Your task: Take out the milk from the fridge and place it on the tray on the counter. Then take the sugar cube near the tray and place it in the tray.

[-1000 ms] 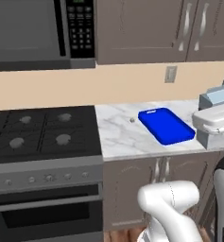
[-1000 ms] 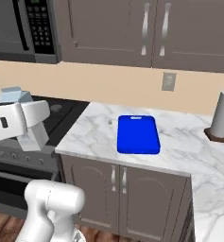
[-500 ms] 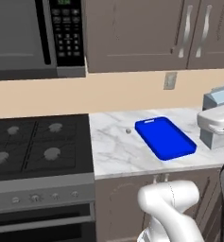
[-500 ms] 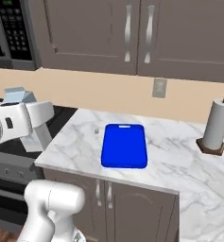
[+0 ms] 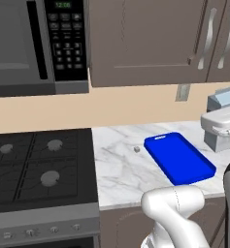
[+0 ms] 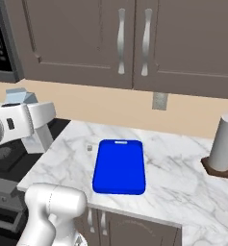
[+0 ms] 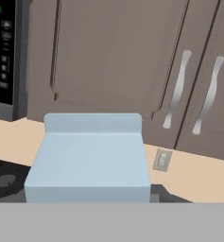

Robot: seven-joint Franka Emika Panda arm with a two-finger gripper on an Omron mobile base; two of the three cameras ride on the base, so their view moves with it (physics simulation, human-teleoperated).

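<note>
Milk [image 7: 90, 158], lower centre of hand view, grasped by gripper [image 5: 222, 127]; tray [image 6: 119, 166] mid-frame, sugar cube [image 6: 89, 148] left of it.

the milk [image 7: 88, 160] hides the tool's tips in the hand view — their grip can't be read. the sugar cube [image 5: 137, 149] is a mere speck; the tabletop [image 6: 183, 182] is cut off at right.

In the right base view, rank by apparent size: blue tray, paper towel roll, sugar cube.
1. The flat bright blue tray.
2. The white paper towel roll on its dark base.
3. The tiny whitish-grey sugar cube.
</note>
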